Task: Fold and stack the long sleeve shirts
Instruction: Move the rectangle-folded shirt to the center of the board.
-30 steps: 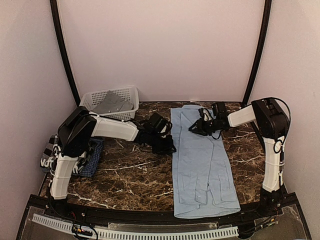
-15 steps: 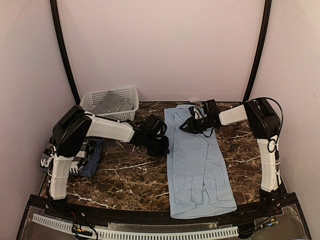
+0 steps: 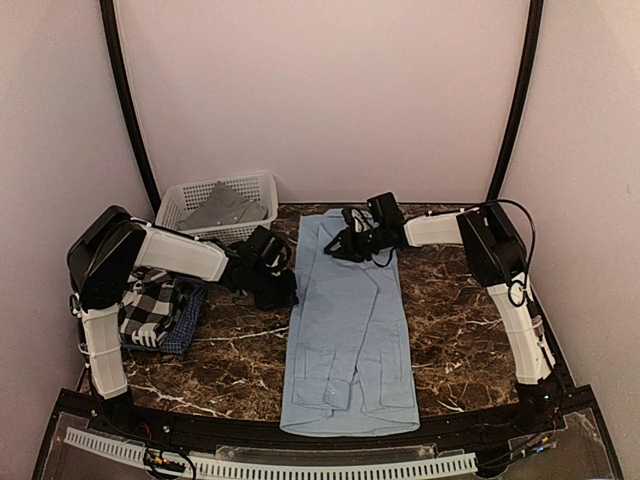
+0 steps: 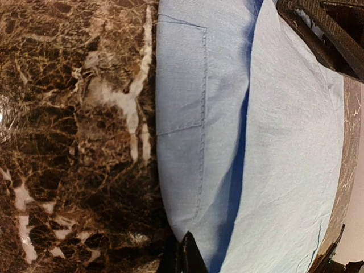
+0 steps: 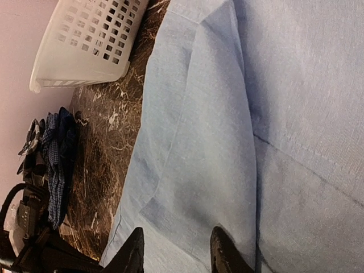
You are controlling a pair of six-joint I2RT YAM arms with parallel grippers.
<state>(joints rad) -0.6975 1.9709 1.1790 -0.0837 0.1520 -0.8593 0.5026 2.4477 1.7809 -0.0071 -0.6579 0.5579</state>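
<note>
- One light blue shirt [image 3: 345, 330] in work: thin woven cloth, judged light, limp and without stiffness, apt to sag, crease and slide on the polished marble table [image 3: 230, 360] rather than hold a shape.
- Best taken by pinching an edge or corner through every layer, with two holds well apart, to keep the tucked sleeves from slipping out; no fragility to fear, only rumpling.
- Folded lengthwise into a long narrow strip, roughly mid-table, collar end at the far side and hem at the near edge; both sleeves laid down along the body, cuffs near the hem; chest pocket stitching plain in the left wrist view.
- Left gripper [image 3: 277, 290] at the strip's left edge, toward the upper part; fingers drawn together to a narrow point, apparently nipping the cloth edge.
- Right gripper [image 3: 347, 244] low over the collar end; fingers parted, cloth lying flat between them, nothing clamped.
- Elsewhere: a grey shirt [image 3: 225, 208] in the white lattice basket [image 3: 190, 195] at the far left; a black-and-white checked shirt [image 3: 148, 303] and a dark blue checked shirt [image 3: 187, 318] heaped together at the table's left edge, beneath the left arm.
</note>
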